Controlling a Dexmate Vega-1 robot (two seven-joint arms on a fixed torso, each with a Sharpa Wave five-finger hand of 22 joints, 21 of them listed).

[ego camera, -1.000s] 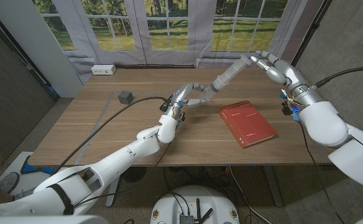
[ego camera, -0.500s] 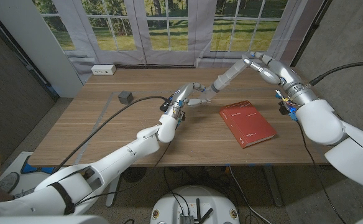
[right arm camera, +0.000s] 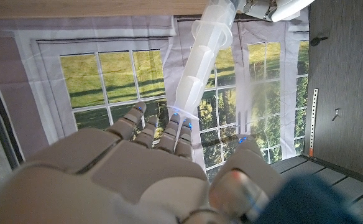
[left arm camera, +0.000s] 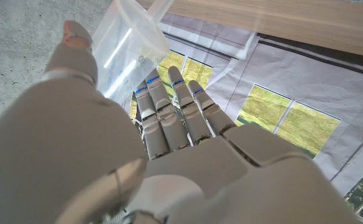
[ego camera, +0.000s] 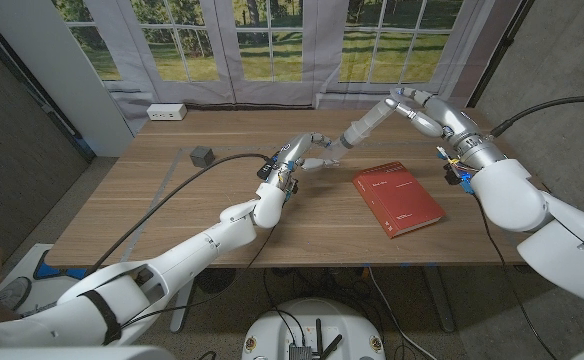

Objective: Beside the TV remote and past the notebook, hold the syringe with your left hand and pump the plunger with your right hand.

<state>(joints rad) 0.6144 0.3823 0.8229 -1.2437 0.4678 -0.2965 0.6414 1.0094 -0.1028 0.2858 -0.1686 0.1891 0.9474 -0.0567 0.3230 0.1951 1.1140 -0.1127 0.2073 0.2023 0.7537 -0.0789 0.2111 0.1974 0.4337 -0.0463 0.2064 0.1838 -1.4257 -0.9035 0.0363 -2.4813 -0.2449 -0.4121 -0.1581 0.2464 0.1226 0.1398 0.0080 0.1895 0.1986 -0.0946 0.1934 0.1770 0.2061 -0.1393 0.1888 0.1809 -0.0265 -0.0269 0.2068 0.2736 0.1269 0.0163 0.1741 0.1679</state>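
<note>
A large translucent syringe (ego camera: 364, 121) hangs slanted in the air over the far middle of the table. My left hand (ego camera: 307, 152) grips its lower end, and the clear barrel (left arm camera: 128, 46) shows between thumb and fingers in the left wrist view. My right hand (ego camera: 430, 108) is open near the upper end with the plunger. In the right wrist view the syringe (right arm camera: 201, 68) runs from my right hand (right arm camera: 156, 155) up to my left hand (right arm camera: 271, 7). The red notebook (ego camera: 399, 197) lies on the table, nearer than the syringe.
A small grey cube (ego camera: 202, 155) sits on the wooden table (ego camera: 152, 210) at the left. A white power strip (ego camera: 166, 112) lies on the table at its far left corner. A black cable (ego camera: 172, 195) trails along my left arm. Windows and a curtain stand behind.
My right hand has shifted a little to the left, toward my left hand and the syringe's upper end. The left hand has kept its place.
</note>
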